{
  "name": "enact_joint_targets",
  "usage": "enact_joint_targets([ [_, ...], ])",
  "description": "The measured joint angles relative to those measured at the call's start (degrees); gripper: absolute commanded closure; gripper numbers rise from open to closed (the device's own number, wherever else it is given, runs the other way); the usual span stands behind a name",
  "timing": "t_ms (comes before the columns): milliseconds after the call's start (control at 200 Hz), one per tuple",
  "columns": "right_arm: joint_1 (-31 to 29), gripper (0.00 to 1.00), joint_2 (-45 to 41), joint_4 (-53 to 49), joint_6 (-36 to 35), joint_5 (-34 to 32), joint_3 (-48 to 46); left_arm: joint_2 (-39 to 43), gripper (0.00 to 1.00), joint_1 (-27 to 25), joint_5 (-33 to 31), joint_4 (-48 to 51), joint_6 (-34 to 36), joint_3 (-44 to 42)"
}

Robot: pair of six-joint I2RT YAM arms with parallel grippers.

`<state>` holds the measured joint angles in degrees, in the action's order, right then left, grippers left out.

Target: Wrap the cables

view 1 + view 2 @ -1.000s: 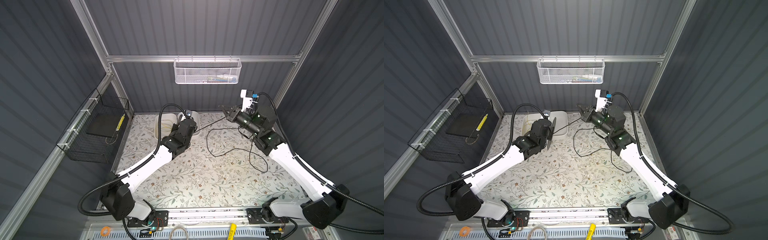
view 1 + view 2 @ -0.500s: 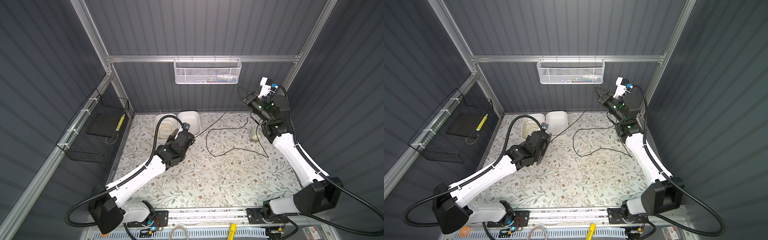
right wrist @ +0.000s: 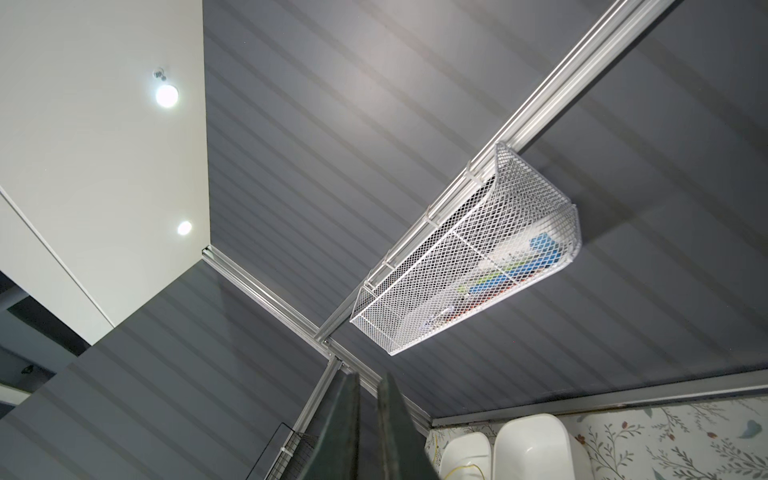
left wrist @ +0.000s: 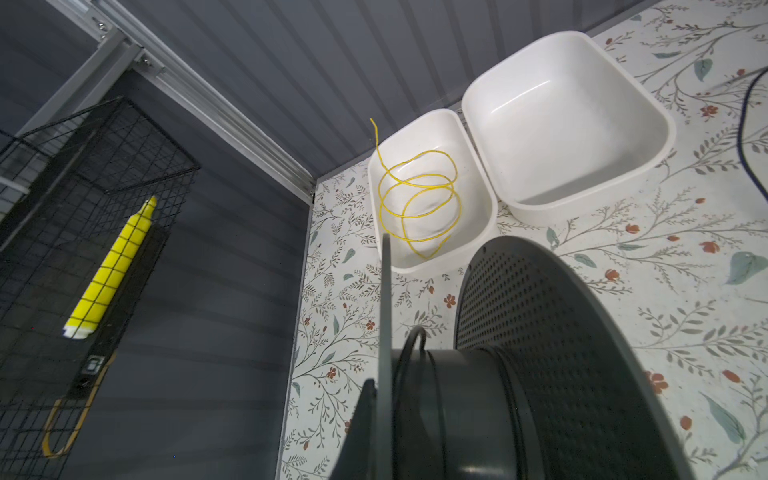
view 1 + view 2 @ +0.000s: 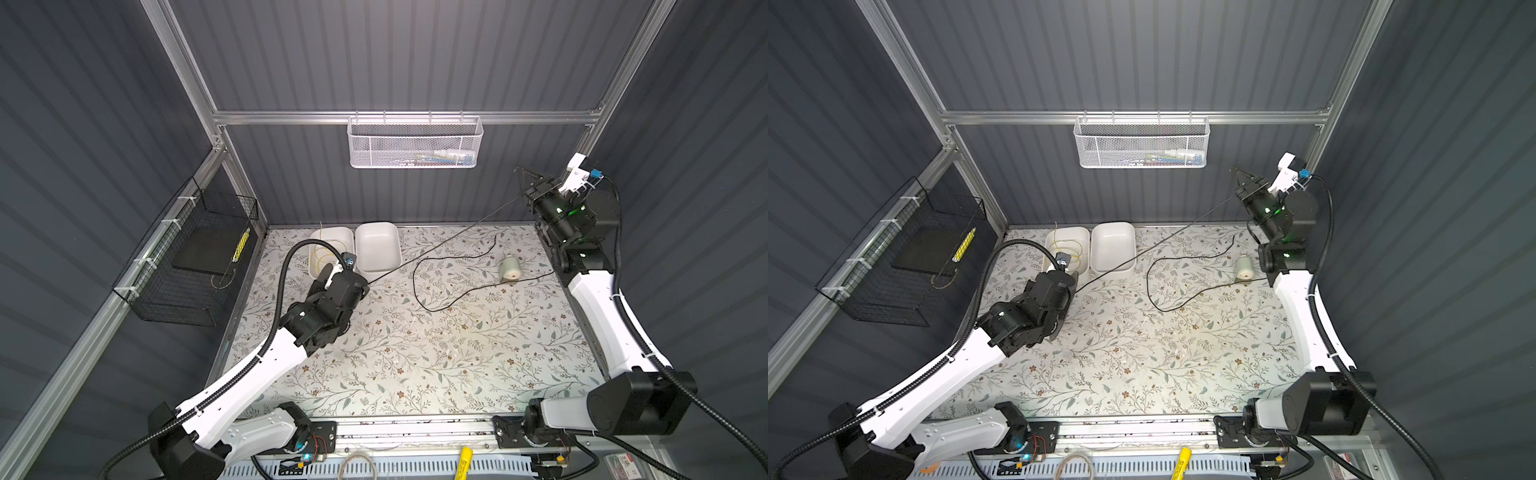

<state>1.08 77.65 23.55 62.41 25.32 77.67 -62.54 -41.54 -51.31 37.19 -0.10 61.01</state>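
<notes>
a: where is the cord (image 5: 436,246) right now?
b: one end is wound a few turns on the hub of the reel (image 4: 561,332), which sits low over the tabletop (image 5: 415,374), just in front of the white tubs (image 5: 376,249) at the back edge. from there it runs in a straight, taut line up to the right gripper (image 5: 525,176), raised above the back right corner. the rest lies slack in an open loop on the right half of the tabletop, its tail passing just beside a small pale cylinder (image 5: 510,268) near the right edge.
a: and the fingers?
b: the left gripper (image 5: 352,286) is clamped on the reel, though the reel hides its fingers. the right fingers (image 3: 345,428) stand close together with a thin slit between them. i can't tell whether the cord is pinched there.
a: how will it handle?
b: my guess is light, limp, thin, and smooth enough to slip. it holds no shape, so slack may kink or hop off the hub. it's best taken on the taut stretch, pinched flat between the pads, with gentle tension so it lays between the flanges. pull hard and it could drag the cylinder or snag.
</notes>
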Motion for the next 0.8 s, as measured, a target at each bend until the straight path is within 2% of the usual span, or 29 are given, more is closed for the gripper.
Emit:
enact_joint_targets([
  [220, 4.9, 0.87, -1.97, 1.77, 2.12, 1.14, -3.56, 2.38, 1.0, 2.86, -0.5, 2.08, 1.51, 0.76],
  [395, 8.41, 1.0, -1.99, 1.68, 3.58, 1.84, -4.96, 3.67, 1.0, 6.38, 0.98, 3.54, 2.36, 0.76],
  [575, 8.63, 1.0, -1.4, 3.06, 5.03, 3.21, -4.98, 3.69, 1.0, 7.15, 2.62, 4.7, 3.21, 1.44],
  [800, 7.74, 1.0, 0.44, 3.8, 5.49, 3.23, -4.98, 1.64, 1.0, 7.15, 5.07, 7.06, 5.4, 7.04],
])
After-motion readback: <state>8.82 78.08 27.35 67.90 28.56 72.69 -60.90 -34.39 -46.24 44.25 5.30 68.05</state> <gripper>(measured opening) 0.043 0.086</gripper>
